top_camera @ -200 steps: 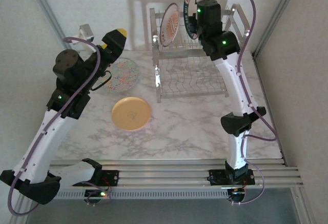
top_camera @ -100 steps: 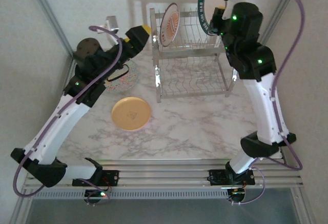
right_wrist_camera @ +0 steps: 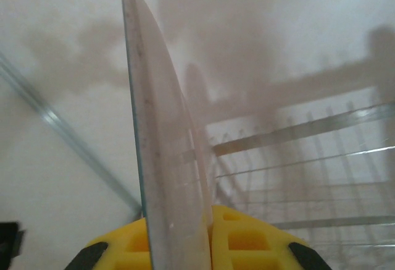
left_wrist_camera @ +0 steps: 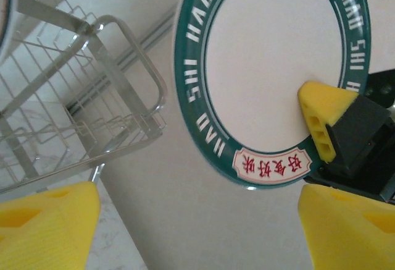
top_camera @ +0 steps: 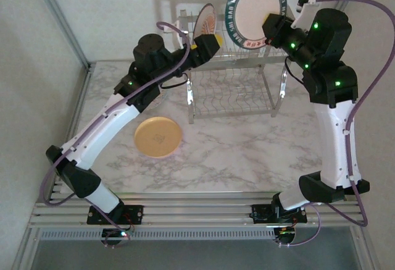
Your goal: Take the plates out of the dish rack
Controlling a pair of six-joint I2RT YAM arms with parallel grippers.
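Marble-patterned table top [top_camera: 247,152], white wall behind.
Dish rack [top_camera: 229,100]: centre rear of the overhead view. Orange-sunburst plate [top_camera: 204,28] is stood upright in its upper tier, left end.
Green-rimmed plate [top_camera: 254,10]: held above the rack, upper right, its rim clamped by the right gripper [top_camera: 271,23].
Left gripper [top_camera: 210,41]: fingers spread wide, nothing held, just beside the sunburst plate.
Yellow plate [top_camera: 158,136]: laid flat on the table, lower left of the rack.

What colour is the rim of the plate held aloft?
Dark green with white lettering, on a white plate; clearest in the left wrist view.
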